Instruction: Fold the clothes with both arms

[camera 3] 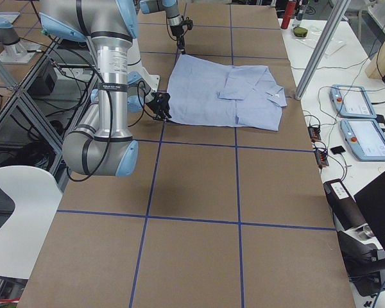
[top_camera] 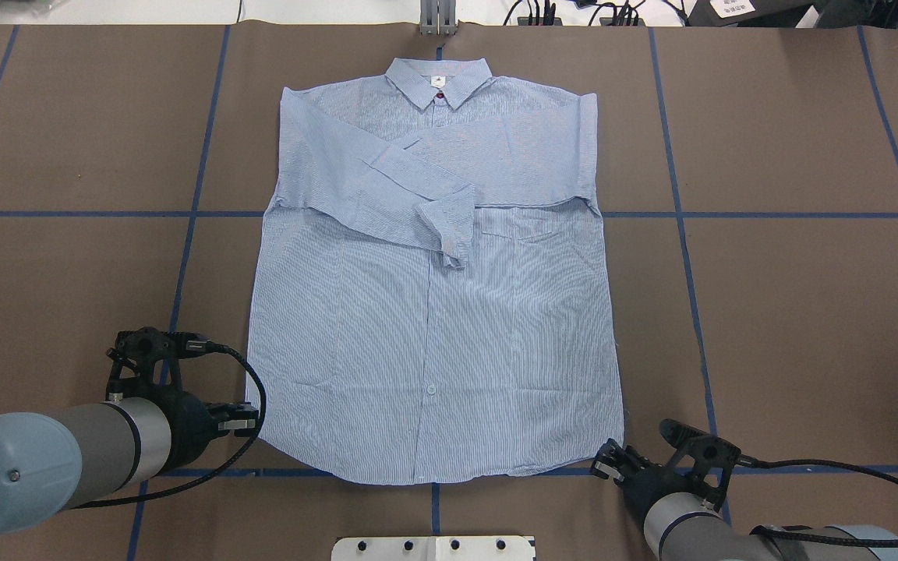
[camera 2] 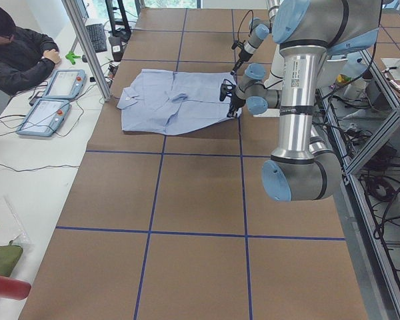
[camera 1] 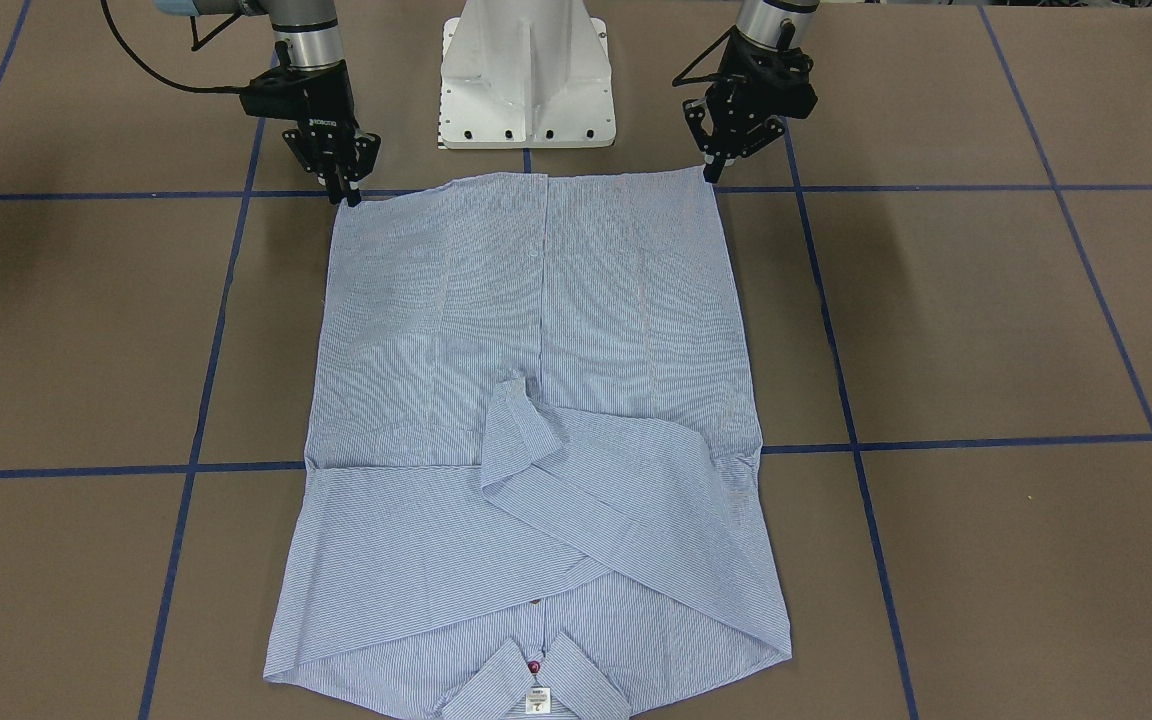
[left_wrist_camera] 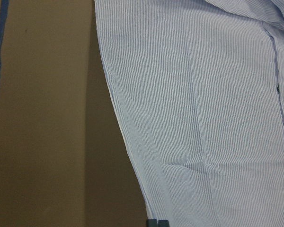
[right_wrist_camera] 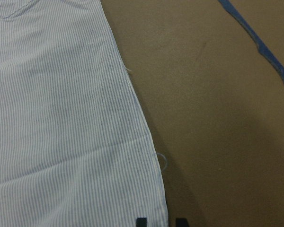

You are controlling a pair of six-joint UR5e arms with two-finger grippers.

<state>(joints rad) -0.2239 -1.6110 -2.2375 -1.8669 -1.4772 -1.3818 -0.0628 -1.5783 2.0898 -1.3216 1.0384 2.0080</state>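
Fingers [right_wrist_camera: 141, 222] of the right gripper [camera 1: 348, 192]: apart, astride the hem edge of the shirt [top_camera: 433, 327], at its hem corner just by the robot's base. Left gripper [camera 1: 709, 172]: at the opposite hem corner; its fingers are together. The shirt: flat on the brown counter [top_camera: 792, 312], buttoned front up, both sleeves folded across the chest, collar at the far end from the robot.

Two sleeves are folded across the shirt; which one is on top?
The sleeve from the robot's left side: it slants across with its cuff fully showing, while the other sleeve lies level, its end tucked beneath.
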